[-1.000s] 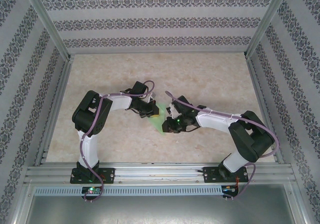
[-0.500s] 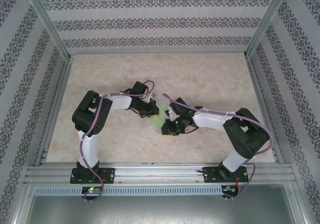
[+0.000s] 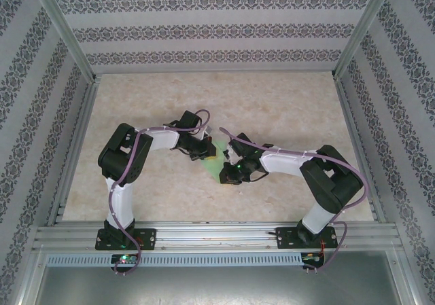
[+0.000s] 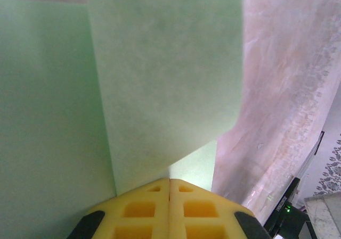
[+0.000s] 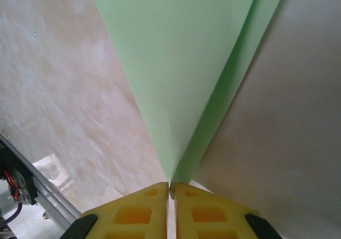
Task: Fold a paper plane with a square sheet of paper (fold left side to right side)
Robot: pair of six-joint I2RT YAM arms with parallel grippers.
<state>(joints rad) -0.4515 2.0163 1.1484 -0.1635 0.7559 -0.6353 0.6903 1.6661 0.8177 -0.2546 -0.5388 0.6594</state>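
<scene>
The square sheet of paper (image 3: pixel 216 161) is light green and creased into a smaller angular shape between the two arms at mid-table. My left gripper (image 3: pixel 206 153) is at its upper left edge. In the left wrist view the yellow fingertips (image 4: pixel 154 194) are pressed together, and a folded flap of the paper (image 4: pixel 160 79) runs into their seam. My right gripper (image 3: pixel 226 172) is at the sheet's lower right. In the right wrist view a pointed fold of the paper (image 5: pixel 181 63) narrows down into the thin slit between the fingertips (image 5: pixel 146 196), which pinch it.
The beige marbled table (image 3: pixel 272 108) stretches behind and to both sides of the arms. Patterned walls and aluminium posts (image 3: pixel 68 30) enclose it. A metal rail (image 3: pixel 217 236) at the near edge carries both arm bases.
The right arm has drawn in slightly to the left and its jaws have narrowed onto the paper's fold. The left arm and the paper have stayed put.
</scene>
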